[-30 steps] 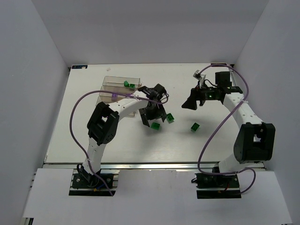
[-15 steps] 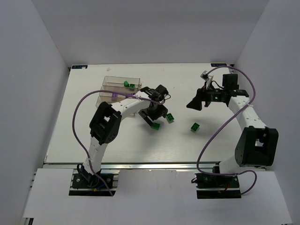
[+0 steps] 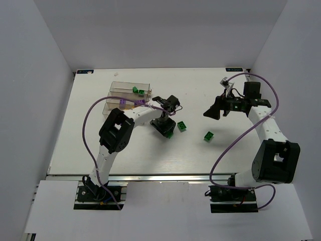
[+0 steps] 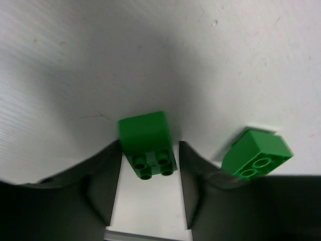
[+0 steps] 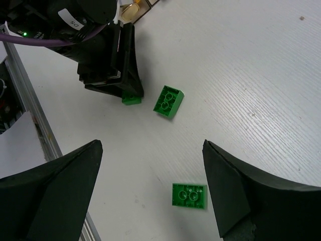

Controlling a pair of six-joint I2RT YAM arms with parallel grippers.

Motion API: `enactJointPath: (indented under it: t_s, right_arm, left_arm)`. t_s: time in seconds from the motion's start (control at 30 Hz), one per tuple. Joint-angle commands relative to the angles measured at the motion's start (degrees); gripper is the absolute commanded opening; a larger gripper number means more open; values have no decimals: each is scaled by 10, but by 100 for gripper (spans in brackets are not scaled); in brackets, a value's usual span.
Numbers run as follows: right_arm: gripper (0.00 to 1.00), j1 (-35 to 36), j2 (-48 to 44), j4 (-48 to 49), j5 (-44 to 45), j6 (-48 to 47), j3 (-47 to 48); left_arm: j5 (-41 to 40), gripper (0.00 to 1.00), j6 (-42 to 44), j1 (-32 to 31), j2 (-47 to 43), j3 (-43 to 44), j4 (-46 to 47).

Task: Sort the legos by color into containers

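Note:
My left gripper point(image 3: 165, 126) is down on the table at mid-left, its jaws closing in on the sides of a green lego point(image 4: 147, 143) that rests on the table between them, studs facing the camera. A second green lego point(image 4: 256, 154) lies tilted just right of the gripper point(image 4: 150, 165). A third green lego point(image 3: 208, 135) lies flat further right. My right gripper point(image 3: 213, 111) hovers open above it, with the lego point(image 5: 189, 195) below and between its wide fingers. The clear containers point(image 3: 128, 98) stand at the back left, holding green legos point(image 3: 138, 90) and two purple ones point(image 3: 123, 102).
White walls close in the table on three sides. The left arm's purple cable point(image 3: 88, 120) loops over the table's left part, and the right arm's cable point(image 3: 235, 135) hangs on the right. A metal rail point(image 3: 165, 176) runs along the near edge.
The left gripper has come down over the green lego and its jaws are closing in on it. The right arm has drawn slightly back and to the right, still open.

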Motion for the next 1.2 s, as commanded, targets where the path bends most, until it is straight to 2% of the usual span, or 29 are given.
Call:
enactJointPath:
  t_s: [0.0, 0.07, 0.17, 0.27, 0.3, 0.37, 0.4, 0.47, 0.5, 0.57, 0.6, 0.7, 0.83, 0.93, 1.0, 1.07, 1.17]
  right_arm:
    - [86, -6, -12, 2, -18, -3, 3]
    - [85, -7, -11, -7, -18, -12, 8]
    - [83, -9, -16, -21, -18, -36, 10]
    - [77, -5, -22, -40, -18, -66, 0]
    - [69, -2, -24, -40, -20, -70, -4]
    - [54, 8, -24, -41, -23, -78, -14]
    - [39, 11, -24, -41, -18, -85, -17]
    - [27, 21, -23, -38, -8, -90, -25]
    - [26, 36, -24, -34, 15, -89, -28]
    - [31, 60, -24, -14, 36, -85, -35]
    - [41, 75, -24, -4, 65, -79, -43]
    - [51, 105, -11, 34, 127, -46, -46]
    - [55, 161, 29, 84, 218, 15, -37]
    - [61, 184, 64, 95, 248, 38, -14]
    - [66, 195, 81, 93, 250, 50, -3]
    - [67, 204, 98, 98, 258, 65, 5]
    - [76, 222, 110, 110, 273, 72, 7]
  left_arm:
    - [-17, 51, -5, -4, -8, -1, 20]
    - [-15, 34, -2, -4, -6, 4, 25]
    - [-38, 18, 34, -4, -11, 38, 20]
    - [-82, 11, 108, -4, -21, 106, 9]
    - [-89, 6, 136, 8, -26, 118, 13]
    - [-113, 2, 209, 21, -34, 145, 35]
    - [-126, 0, 226, 39, -39, 157, 36]
    - [-153, 0, 265, 62, -37, 182, 25]
    - [-158, 0, 275, 75, -34, 206, 19]
    - [-170, 0, 293, 116, -24, 224, 3]
    - [-181, 0, 298, 128, -22, 230, 0]
    - [-205, 0, 320, 170, -19, 225, 13]
    - [-234, 2, 373, 205, -8, 233, 69]
    - [-234, 6, 402, 227, 26, 278, 75]
    - [-231, 11, 417, 235, 53, 301, 75]
    - [-224, 15, 428, 243, 62, 310, 90]
    - [-210, 33, 430, 256, 71, 310, 95]
